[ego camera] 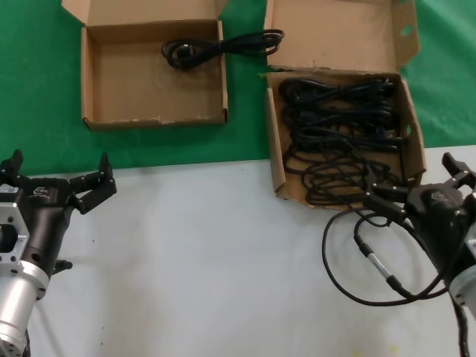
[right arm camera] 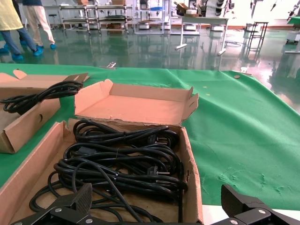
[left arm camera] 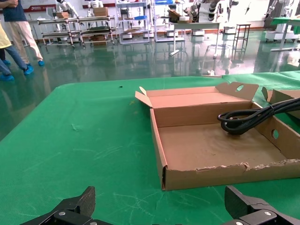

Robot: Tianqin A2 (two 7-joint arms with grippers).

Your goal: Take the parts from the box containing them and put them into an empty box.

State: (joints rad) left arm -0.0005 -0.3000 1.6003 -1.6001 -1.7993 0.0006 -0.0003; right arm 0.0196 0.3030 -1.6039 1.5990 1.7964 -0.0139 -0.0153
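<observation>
Here the right gripper (ego camera: 416, 195), fingers apart, sits at the near edge of the larger cardboard box (ego camera: 276, 160), ready for the coiled power cords (ego camera: 338, 137). One cord (ego camera: 223, 46) drapes the smaller box (ego camera: 89, 89); the left gripper (ego camera: 58, 175) waits open.

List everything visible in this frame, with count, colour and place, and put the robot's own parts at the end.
Smaller box: one, brown cardboard, on the green cloth, far left.
Cord in the smaller box: one, black, coiled at the back of the box, its length hanging out over the right wall.
Larger box: one, brown cardboard, tall back flap, far right, straddling the edge of the green cloth and the white table.
Cords in the larger box: several, black, coiled and tangled; exact number unclear.
Thin cable: one, black with a silver connector, looped on the white table by the right arm.
Green cloth: one, covering the far part of the table.
Left gripper: black, open, near left.
Right gripper: black, open, at the larger box's near right corner.
</observation>
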